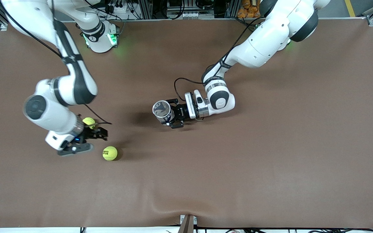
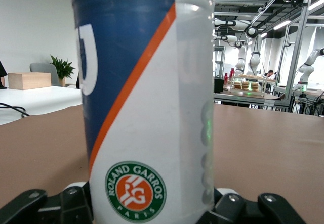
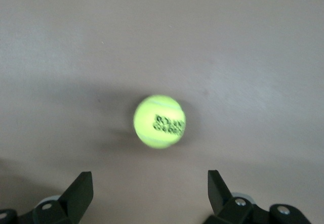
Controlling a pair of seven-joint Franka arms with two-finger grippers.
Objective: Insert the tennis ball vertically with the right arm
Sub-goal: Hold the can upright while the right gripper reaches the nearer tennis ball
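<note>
Toward the right arm's end of the table, our wide-open, empty right gripper (image 1: pixel 98 133) hovers beside the tennis ball (image 1: pixel 110 153); our left gripper (image 1: pixel 173 115) clasps the upright Roland Garros can (image 1: pixel 162 111) mid-table.

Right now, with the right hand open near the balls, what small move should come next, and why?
Probably lower the right hand straight onto the tennis ball and close. Its fingers are spread wide, the ball lies loose on the table, and the left hand already holds the can upright, mouth open.
</note>
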